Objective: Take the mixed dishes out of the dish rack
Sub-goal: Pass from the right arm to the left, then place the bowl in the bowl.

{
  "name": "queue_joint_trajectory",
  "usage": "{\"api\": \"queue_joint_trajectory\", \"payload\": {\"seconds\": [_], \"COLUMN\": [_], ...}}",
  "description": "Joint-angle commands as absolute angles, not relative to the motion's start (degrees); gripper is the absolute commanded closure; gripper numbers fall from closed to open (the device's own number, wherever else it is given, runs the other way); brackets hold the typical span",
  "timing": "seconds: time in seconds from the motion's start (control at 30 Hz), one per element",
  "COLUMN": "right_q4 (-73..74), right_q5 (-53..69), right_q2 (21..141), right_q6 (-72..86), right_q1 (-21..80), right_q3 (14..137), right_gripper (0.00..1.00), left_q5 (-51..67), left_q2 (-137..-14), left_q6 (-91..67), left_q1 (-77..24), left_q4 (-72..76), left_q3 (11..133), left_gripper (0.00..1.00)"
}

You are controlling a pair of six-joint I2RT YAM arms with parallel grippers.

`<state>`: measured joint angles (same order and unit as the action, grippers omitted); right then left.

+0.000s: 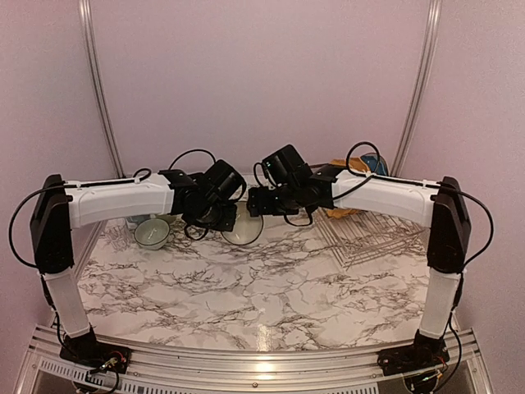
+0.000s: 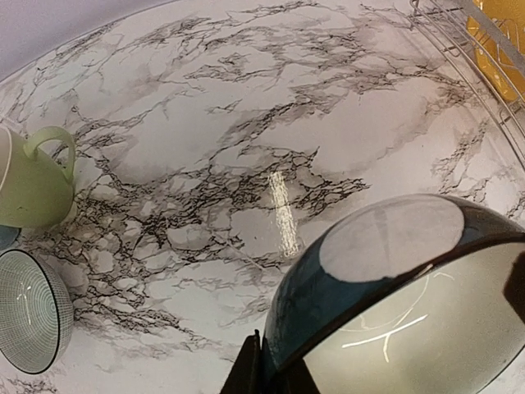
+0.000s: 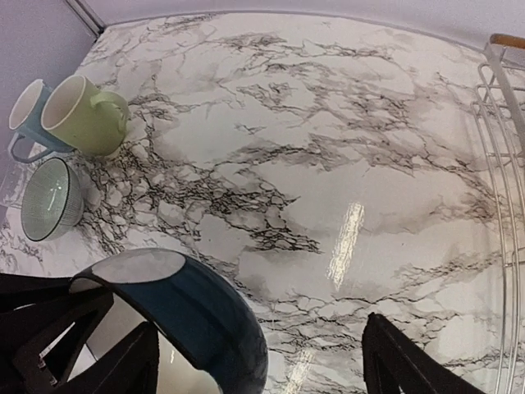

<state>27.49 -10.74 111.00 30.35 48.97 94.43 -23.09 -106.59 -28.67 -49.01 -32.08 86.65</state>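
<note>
My left gripper (image 2: 267,365) is shut on the rim of a bowl (image 2: 394,279), dark teal outside and pale inside, and holds it tilted above the marble table. In the top view the left gripper (image 1: 220,215) and the bowl (image 1: 244,231) are at the table's middle back. My right gripper (image 1: 258,201) is close beside them. In the right wrist view the right gripper (image 3: 262,365) is open, with the bowl's wall (image 3: 193,308) just inside its left finger (image 3: 131,365). The wire dish rack (image 1: 373,238) lies at the right and holds yellow and blue plates (image 1: 361,168).
A pale-green mug (image 3: 86,115), a light-blue mug (image 3: 26,115) and a small ribbed bowl (image 3: 49,197) stand on the table at the far left. The rack's edge (image 3: 500,164) runs along the right; a yellow plate (image 2: 496,41) shows in it.
</note>
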Motion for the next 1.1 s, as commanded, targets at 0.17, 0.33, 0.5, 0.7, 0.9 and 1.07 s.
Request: {"api": "queue_joint_trajectory", "payload": {"seconds": [0.17,0.33,0.5,0.7,0.9,1.07], "right_q4": [14.14,13.81,13.44,13.85,13.65,13.89], "right_q5": [-9.85,-9.85,-8.27,-7.82,-8.44,-8.59], "right_q2": [97.59,96.91,96.67,96.44,94.81,94.42], "right_q6": [22.01,22.66,23.34,23.41,23.95,24.06], "right_q1": [48.9,46.96,45.93,45.42,45.1,44.52], "right_q3": [85.59,83.38,82.25,82.26,80.4,80.01], "right_gripper": [0.03,0.04,0.05,0.05,0.05,0.06], "left_q5": [-19.69,-18.4,-17.97,-14.14,-11.68,-11.0], "left_q2": [-94.59,-88.06,-84.68,-85.23,-86.89,-88.93], "left_q6": [-29.47,-31.88,-35.88,-37.41,-37.62,-37.62], "left_q1": [-38.32,-30.46,-23.55,-16.75,-14.22,-13.9], "left_q4": [-33.39,-34.34,-36.21,-35.08,-32.93,-33.15], "left_q3": [78.31,71.79,67.51,64.91,63.55,63.1], "left_gripper": [1.0,1.0,1.0,1.0,1.0,1.0]}}
